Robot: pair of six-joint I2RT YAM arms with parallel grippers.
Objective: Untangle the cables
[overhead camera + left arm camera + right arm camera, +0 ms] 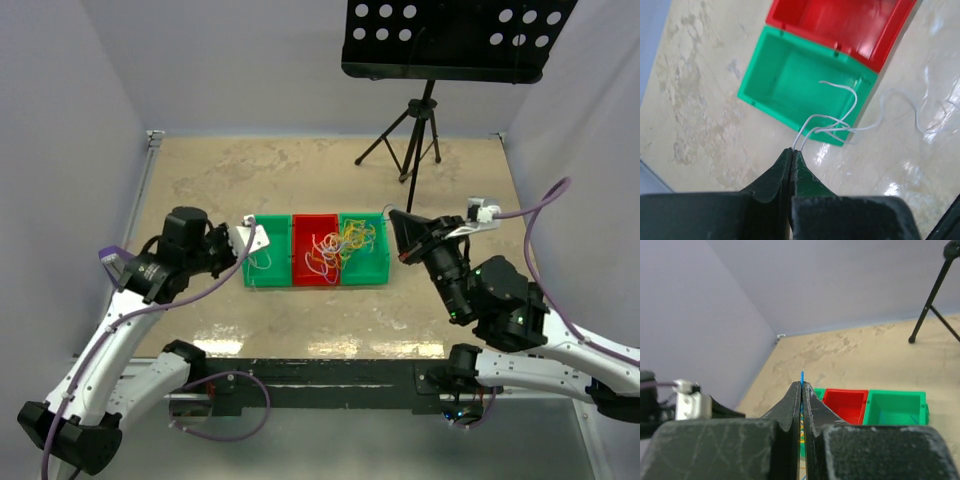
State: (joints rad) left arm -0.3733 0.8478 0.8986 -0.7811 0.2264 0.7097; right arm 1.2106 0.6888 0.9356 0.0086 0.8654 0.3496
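Observation:
A tangle of orange-yellow, pale blue and whitish cables (335, 250) lies across the red bin (315, 262) and the right green bin (362, 258). My left gripper (258, 238) hangs over the left green bin (268, 262), shut on a whitish cable (812, 122). That cable loops into this green bin (790, 85) and trails over its rim onto the table. My right gripper (395, 218) is at the right end of the bins. It is shut on a thin blue cable (802, 376) whose tip pokes out past the right gripper's fingertips (802, 384).
A black tripod (420, 125) stands at the back right under a perforated black plate (450, 35). Grey walls close in the left, back and right sides of the tan table (300, 170). Purple hoses (545, 215) run along both arms.

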